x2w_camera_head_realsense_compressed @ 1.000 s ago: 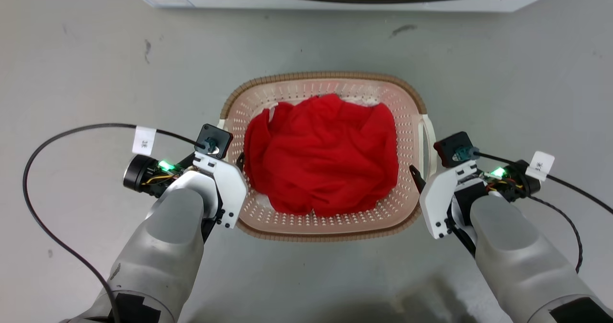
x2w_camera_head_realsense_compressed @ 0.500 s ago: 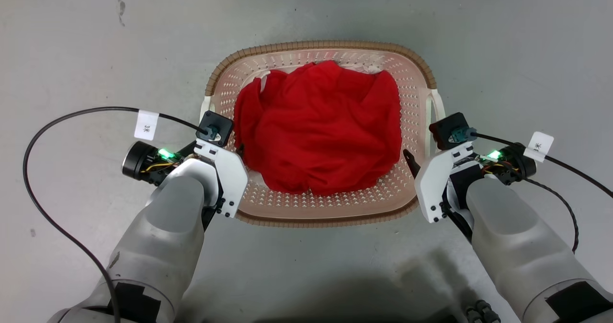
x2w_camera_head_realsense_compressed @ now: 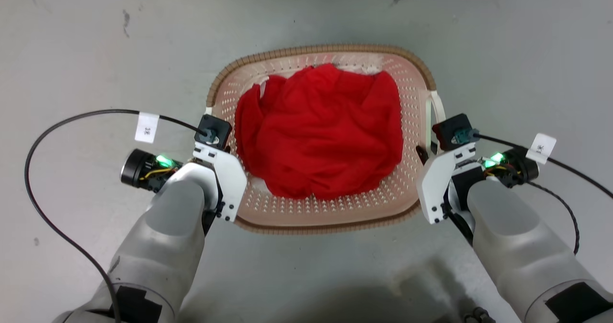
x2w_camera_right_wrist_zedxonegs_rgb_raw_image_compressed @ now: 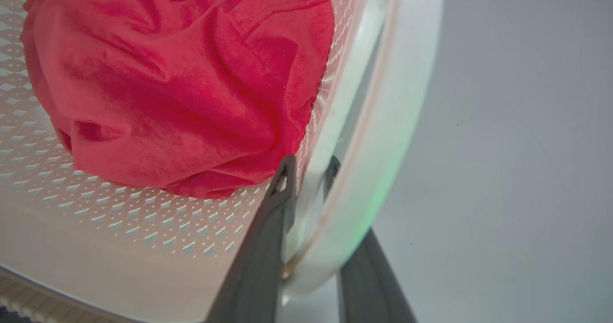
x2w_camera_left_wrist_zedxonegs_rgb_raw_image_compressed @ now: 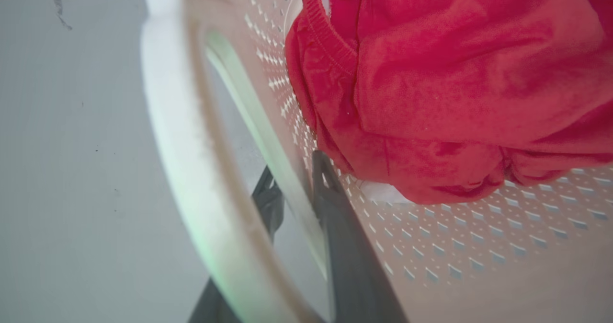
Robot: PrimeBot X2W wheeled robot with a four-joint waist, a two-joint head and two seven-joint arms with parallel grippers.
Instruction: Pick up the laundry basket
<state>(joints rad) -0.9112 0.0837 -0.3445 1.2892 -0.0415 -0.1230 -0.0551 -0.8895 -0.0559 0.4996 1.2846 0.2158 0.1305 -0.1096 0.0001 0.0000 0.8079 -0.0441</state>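
Squarely in the centre of the head view is the laundry basket (x2w_camera_head_realsense_compressed: 325,51), holding a red cloth (x2w_camera_head_realsense_compressed: 318,131); the left hand (x2w_camera_left_wrist_zedxonegs_rgb_raw_image_compressed: 293,167) and the right hand (x2w_camera_right_wrist_zedxonegs_rgb_raw_image_compressed: 310,165) each pinch its side wall.

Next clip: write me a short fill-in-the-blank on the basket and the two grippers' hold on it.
1. The cloth lying in the laundry basket is ____ in colour.
2. The basket's woven-look rim is ____.
3. The left gripper and the right gripper each have one finger inside the basket's wall and one ____ it.
Missing words: red; brown; outside.
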